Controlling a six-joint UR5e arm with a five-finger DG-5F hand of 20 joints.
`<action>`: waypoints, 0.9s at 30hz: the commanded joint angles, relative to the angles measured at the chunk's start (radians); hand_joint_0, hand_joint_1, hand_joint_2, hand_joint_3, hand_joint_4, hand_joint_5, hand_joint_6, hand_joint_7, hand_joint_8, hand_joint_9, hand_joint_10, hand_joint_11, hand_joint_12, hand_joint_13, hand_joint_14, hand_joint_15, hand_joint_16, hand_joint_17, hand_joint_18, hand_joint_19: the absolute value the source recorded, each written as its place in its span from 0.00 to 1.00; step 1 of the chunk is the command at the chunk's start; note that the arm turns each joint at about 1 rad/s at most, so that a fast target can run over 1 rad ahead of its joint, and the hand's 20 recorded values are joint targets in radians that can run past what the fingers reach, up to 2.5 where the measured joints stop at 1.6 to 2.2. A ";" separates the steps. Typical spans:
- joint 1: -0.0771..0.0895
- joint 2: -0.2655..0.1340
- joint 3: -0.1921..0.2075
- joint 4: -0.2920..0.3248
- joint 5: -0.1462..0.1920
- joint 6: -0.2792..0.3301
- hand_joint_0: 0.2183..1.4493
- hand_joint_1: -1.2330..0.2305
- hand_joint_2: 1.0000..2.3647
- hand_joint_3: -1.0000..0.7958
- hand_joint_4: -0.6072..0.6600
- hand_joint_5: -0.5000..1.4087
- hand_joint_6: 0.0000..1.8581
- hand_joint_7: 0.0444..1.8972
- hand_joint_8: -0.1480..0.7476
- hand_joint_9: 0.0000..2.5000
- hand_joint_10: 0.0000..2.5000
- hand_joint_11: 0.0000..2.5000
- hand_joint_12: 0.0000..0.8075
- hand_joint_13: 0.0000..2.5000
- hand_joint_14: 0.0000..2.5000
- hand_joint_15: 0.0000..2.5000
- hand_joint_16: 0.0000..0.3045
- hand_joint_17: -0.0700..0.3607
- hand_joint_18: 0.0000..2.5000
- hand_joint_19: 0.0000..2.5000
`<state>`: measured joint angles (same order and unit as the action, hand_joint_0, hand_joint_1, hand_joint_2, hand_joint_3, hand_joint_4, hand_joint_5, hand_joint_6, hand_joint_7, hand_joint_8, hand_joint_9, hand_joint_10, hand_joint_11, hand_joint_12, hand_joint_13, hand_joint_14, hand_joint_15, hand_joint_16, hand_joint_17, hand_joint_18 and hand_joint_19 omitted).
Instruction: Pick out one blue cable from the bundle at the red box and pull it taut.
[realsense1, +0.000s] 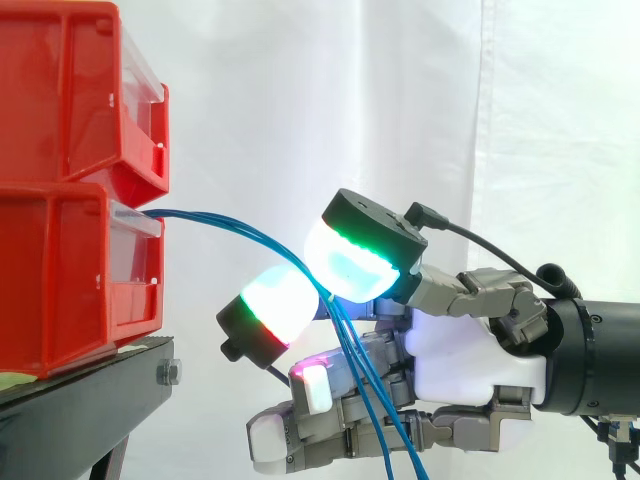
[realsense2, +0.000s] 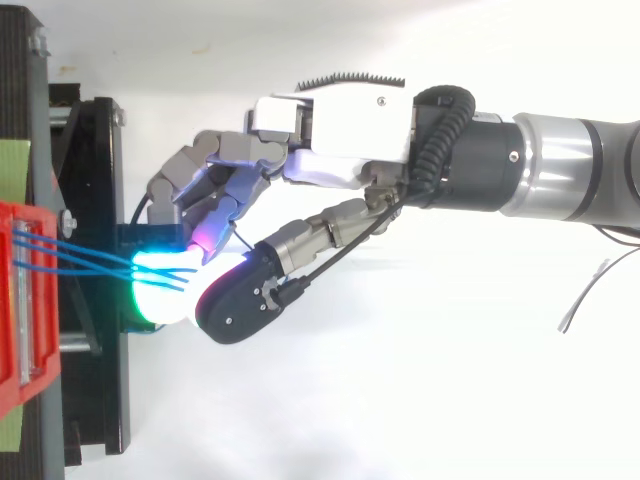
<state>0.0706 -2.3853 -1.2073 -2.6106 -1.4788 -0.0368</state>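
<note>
Several thin blue cables (realsense1: 230, 222) leave the front of the lower red bin (realsense1: 60, 270) and run right and slightly down to my hand (realsense1: 460, 350). They pass between two glowing fingertips (realsense1: 350, 265), which close on them just right of the bin, then hang steeply down in front of the palm. From above, the blue cables (realsense2: 80, 255) fan from the red bin (realsense2: 20, 300) into the pinch of my hand (realsense2: 340, 130). How many cables the pinch holds is hidden. The remaining fingers curl low under the pinch.
A second red bin (realsense1: 70, 90) is stacked on the lower one, both on the black stand (realsense1: 90, 390). A white curtain hangs behind. A loose grey wire (realsense2: 585, 295) lies at the right in the top view.
</note>
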 joint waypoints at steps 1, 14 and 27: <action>0.000 0.000 0.000 0.000 0.000 0.000 0.24 0.45 0.00 0.28 0.46 0.19 0.50 0.39 0.40 0.41 0.01 0.27 0.21 0.30 0.01 0.21 0.03 0.21 0.09 0.18; 0.000 0.000 0.002 0.000 0.002 0.000 0.31 0.45 0.00 0.32 0.42 0.19 0.50 0.43 0.39 0.42 0.01 0.28 0.18 0.30 0.01 0.21 0.02 0.19 0.08 0.19; 0.000 0.000 0.008 -0.008 0.000 0.000 0.32 0.33 0.01 0.42 0.40 0.19 0.50 0.45 0.40 0.41 0.01 0.28 0.18 0.30 0.01 0.21 0.02 0.19 0.08 0.18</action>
<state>0.0706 -2.3853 -1.2019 -2.6142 -1.4785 -0.0368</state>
